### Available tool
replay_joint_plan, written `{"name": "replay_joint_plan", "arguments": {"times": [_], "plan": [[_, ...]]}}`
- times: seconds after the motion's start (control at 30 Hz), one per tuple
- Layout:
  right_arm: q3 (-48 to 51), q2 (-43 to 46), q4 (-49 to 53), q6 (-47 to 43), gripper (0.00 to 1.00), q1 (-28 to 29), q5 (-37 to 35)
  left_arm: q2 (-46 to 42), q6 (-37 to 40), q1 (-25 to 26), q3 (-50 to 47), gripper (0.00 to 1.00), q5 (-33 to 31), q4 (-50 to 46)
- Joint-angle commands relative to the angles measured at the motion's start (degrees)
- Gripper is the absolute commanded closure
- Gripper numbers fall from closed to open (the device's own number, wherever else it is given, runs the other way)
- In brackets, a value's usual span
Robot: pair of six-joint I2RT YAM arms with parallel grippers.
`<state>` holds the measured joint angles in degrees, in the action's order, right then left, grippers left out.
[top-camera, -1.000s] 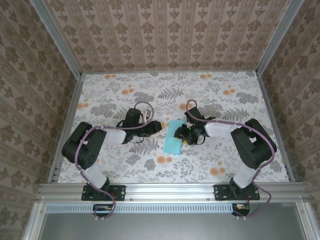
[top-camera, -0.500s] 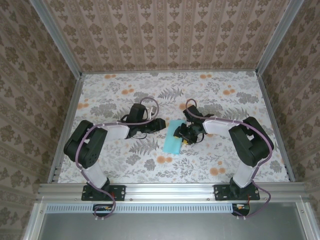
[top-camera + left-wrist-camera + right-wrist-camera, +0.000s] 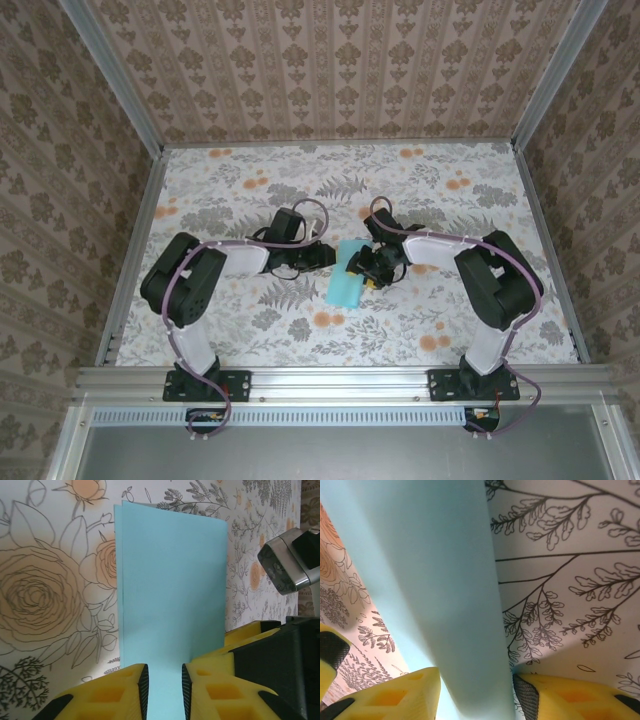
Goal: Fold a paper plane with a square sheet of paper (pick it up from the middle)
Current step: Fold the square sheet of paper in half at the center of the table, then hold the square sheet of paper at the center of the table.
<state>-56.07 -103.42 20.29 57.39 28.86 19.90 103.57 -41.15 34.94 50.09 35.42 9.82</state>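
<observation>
Sheet of paper is lying flat about mid-table, folded in half into a longish strip. Its long axis runs near-to-far, with the far end leaning a bit to the right.

It sits right between the two grippers, so neither arm has any reach to make up. The left gripper is at its left edge and the right gripper is over its right side.

From the left wrist, the paper stretches straight away from the left gripper. Those jaws are nearly together but not clenched. There's a slim gap and you can see blue through it, so I'd say they're hovering over the edge, not pinching.

From the right wrist, the paper runs through the gap of the right gripper. Its jaws are spread wide, one either side, holding nothing.

My guess is the next fold depends on catching that near edge cleanly along the strip's length.
</observation>
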Motion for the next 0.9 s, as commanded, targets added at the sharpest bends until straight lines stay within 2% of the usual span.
{"name": "replay_joint_plan", "arguments": {"times": [0.0, 0.37, 0.6, 0.7, 0.87], "plan": [[5.1, -11.42, 8.09, -0.91, 0.49, 0.39, -13.74, 1.35, 1.53, 0.41, 2.18, 0.77, 1.06, -2.38], [5.11, -13.34, 8.62, -2.01, 0.5, 1.37, -16.57, 2.96, 1.99, 1.1, 3.84, 0.84, 2.92, -4.11], [5.01, -14.4, 8.66, -2.96, 0.5, 1.59, -17.09, -1.59, 0.47, -0.38, 0.44, 0.85, -5.28, -3.45], [4.97, -15.12, 9.01, -3.38, 0.5, 1.61, -17.4, -3.01, -2.44, -2.66, -2.72, 0.85, -5.22, 0.85], [5.18, -15.1, 9.06, -3.68, 0.53, 1.64, -17.7, -3.2, -3.41, -3.84, -3.78, 0.85, -4.16, 2.17]]}}
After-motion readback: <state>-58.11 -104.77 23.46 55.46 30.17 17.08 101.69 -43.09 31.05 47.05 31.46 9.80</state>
